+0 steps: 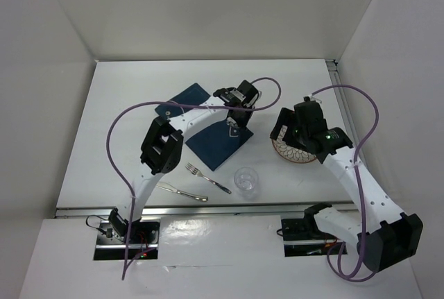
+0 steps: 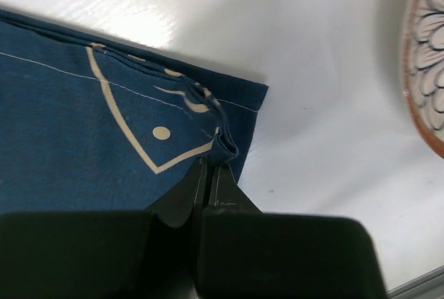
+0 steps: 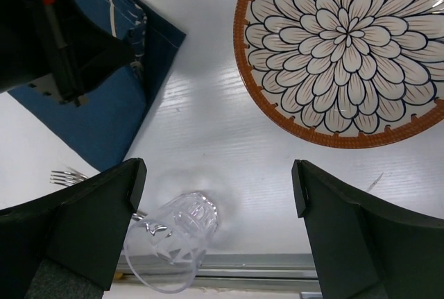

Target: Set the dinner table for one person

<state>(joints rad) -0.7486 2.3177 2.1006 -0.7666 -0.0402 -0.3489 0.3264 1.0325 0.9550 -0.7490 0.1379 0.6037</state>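
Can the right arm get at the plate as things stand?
Probably yes. The right gripper hangs open close to the plate, nothing lies between them, and the left gripper is off to the side, pinching the placemat corner.

Bright even light, glare on matte white counter (image 2: 132, 21) beyond navy blue cloth placemat (image 2: 62, 132), soft shadow at its corner
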